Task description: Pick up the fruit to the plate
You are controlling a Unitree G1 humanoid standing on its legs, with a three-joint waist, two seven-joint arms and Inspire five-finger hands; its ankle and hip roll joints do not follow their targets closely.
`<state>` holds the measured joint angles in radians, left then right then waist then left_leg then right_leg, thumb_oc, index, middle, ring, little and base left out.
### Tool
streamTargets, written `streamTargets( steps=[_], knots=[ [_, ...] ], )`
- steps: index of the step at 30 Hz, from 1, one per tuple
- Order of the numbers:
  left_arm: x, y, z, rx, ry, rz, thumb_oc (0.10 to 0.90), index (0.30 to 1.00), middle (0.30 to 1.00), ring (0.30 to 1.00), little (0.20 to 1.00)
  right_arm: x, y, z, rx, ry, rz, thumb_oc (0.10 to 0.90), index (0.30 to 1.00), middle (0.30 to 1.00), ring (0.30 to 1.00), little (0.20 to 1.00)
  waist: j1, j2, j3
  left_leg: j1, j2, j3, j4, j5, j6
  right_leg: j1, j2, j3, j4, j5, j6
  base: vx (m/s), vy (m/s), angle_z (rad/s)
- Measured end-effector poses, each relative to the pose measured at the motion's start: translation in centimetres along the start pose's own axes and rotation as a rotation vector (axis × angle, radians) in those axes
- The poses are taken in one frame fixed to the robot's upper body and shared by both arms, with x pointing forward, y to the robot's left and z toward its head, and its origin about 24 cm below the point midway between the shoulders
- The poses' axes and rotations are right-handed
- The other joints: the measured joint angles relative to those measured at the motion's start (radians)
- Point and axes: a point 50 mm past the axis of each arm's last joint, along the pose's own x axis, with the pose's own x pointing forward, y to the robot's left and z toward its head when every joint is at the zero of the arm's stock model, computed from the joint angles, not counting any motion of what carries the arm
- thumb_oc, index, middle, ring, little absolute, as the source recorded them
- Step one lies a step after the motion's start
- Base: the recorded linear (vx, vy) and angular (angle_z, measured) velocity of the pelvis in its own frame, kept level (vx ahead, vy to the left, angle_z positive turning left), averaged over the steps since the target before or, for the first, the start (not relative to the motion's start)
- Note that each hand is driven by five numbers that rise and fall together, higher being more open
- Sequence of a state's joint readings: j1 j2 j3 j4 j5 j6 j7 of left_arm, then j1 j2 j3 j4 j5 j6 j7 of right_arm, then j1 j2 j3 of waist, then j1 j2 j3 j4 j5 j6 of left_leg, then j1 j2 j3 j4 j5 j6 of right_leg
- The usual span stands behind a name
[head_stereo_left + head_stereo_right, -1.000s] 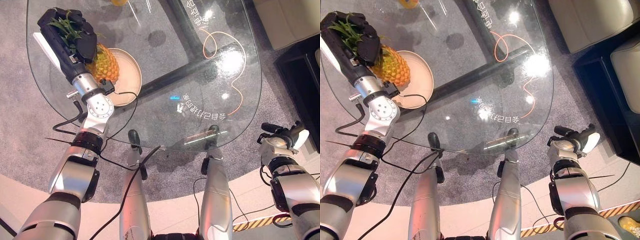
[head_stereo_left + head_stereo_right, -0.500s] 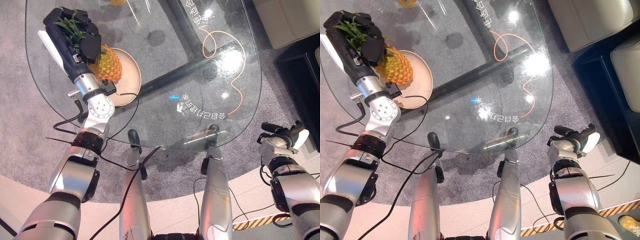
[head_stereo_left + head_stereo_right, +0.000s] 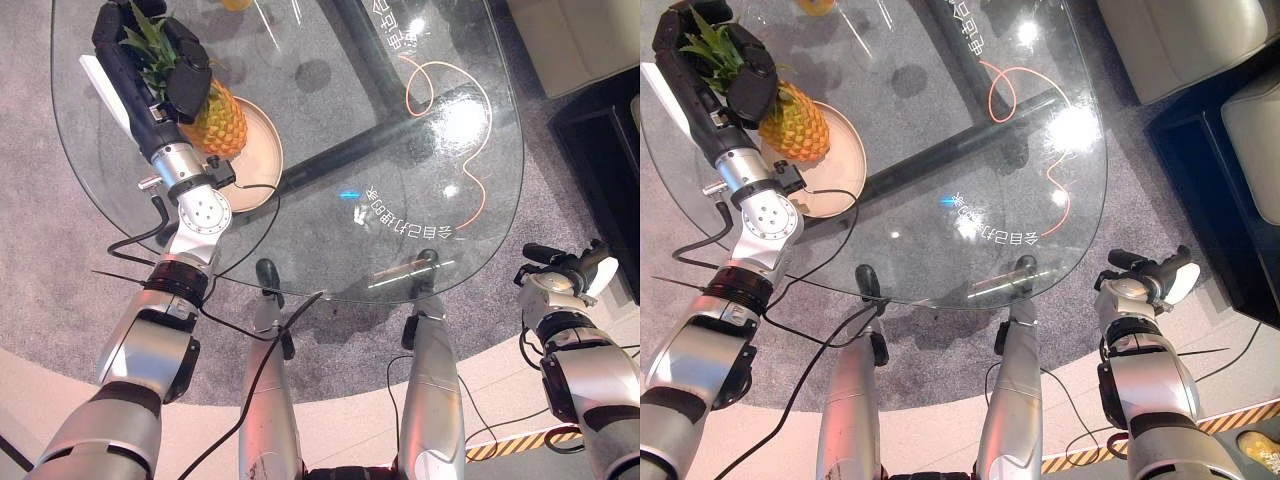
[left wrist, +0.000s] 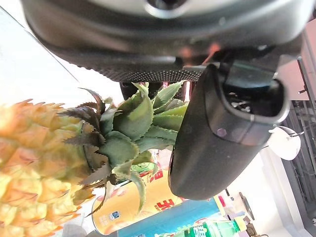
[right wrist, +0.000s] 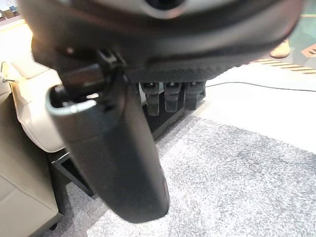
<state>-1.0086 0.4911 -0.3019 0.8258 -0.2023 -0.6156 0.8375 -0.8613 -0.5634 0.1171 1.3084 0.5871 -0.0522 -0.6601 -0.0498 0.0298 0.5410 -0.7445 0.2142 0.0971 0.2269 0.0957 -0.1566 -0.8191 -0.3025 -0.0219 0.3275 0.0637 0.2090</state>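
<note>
1. The left hand (image 3: pixel 150 70) is at about 10 o'clock over the glass desk (image 3: pixel 400 150), its fingers and thumb curled round the leafy green crown of the pineapple (image 3: pixel 220 118).
2. The left wrist view shows the thumb (image 4: pixel 222 133) lying against the crown's leaves, with the yellow body of the fruit beside it.
3. The pineapple is tilted, its body angled toward 4 o'clock from the hand and lying over the left part of the plate (image 3: pixel 262 150); whether it touches the plate cannot be told.
4. The plate is round and beige and sits on the glass at about 10 o'clock, just beside the left wrist.
5. An orange cord (image 3: pixel 440 90) loops across the desk toward 1 o'clock, well apart from the plate.
6. The right hand (image 3: pixel 1145 272) hangs off the desk's edge at about 4 o'clock above the grey carpet (image 5: pixel 237 182), its fingers relaxed and holding nothing.
7. A pale sofa (image 3: pixel 1180 40) stands at 1 o'clock beyond the desk.
</note>
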Motion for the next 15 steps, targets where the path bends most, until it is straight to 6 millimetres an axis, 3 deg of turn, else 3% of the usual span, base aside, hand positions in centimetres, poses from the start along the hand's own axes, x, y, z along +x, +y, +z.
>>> streamTargets(
  steps=[15],
  knots=[
    [-0.04,0.02,-0.01,-0.001,-0.001,0.000,0.416,0.571,0.571,0.571,0.516,0.00,-0.01,0.00,0.001,-0.002,0.000,0.800,0.900,0.900,0.900,0.900,0.021,0.000,0.000,0.000,0.000,-0.003,-0.002,0.000,0.000,0.000,0.000,-0.001,-0.001,0.000,0.000,0.00,0.000,0.00]
  ],
)
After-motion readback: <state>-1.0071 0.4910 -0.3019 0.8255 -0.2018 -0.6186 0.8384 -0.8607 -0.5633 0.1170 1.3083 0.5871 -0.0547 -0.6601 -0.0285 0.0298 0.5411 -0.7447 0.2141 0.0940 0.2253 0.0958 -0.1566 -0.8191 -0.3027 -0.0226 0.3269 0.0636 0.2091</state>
